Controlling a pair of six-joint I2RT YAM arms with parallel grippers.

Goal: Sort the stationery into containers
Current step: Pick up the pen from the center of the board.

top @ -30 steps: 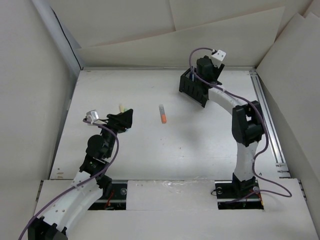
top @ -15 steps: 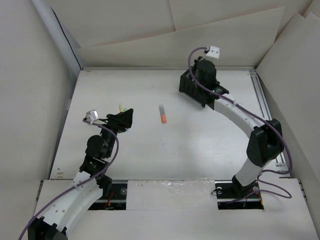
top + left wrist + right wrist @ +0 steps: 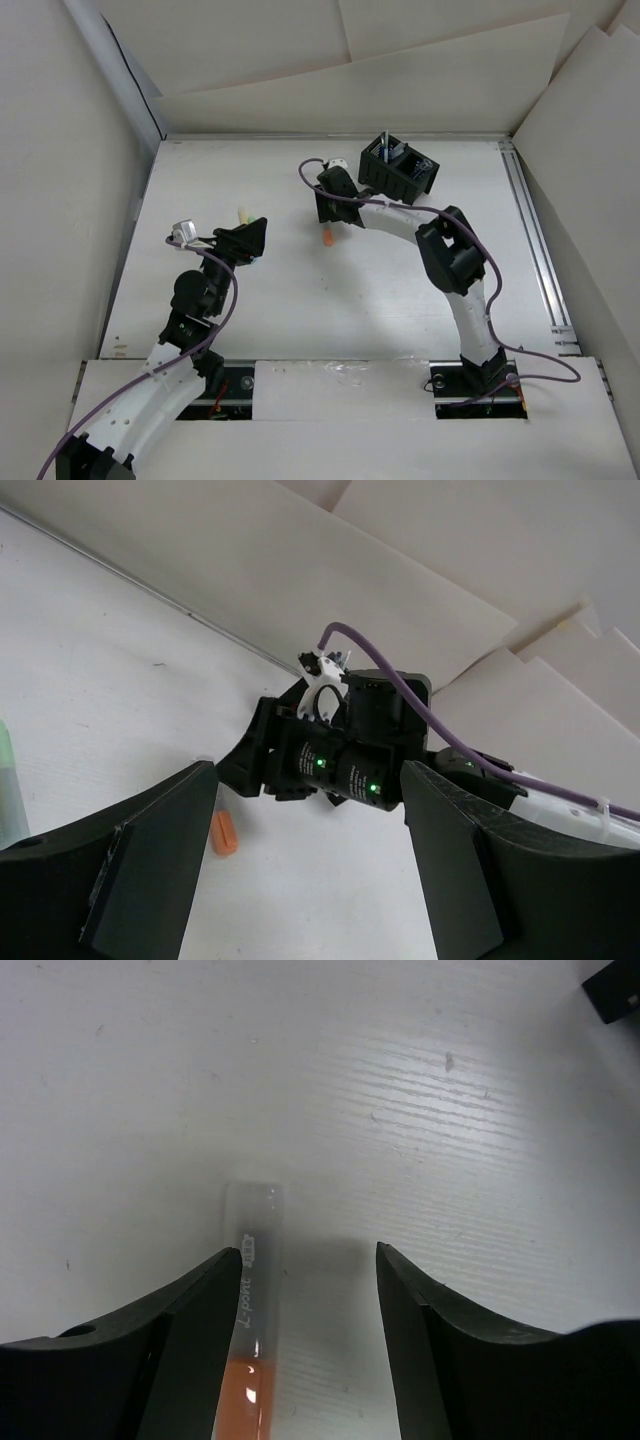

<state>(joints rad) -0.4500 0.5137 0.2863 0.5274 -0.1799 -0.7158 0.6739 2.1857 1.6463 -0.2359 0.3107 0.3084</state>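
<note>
While the organiser [image 3: 395, 180] holds blue pens [image 3: 398, 151], grey marker [image 3: 255, 1260] and yellow marker [image 3: 241, 214] lie unsorted; left end effector [image 3: 308, 772] and right end effector [image 3: 305, 1260] stand open.

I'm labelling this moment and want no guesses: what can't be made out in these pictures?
Grey marker: top view, the right hand covers all but its orange end; right wrist view, the bottom edge cuts it off.
Organiser: top view, contents too small to tell.
Pale marker: top view, partly behind the left hand.
</note>
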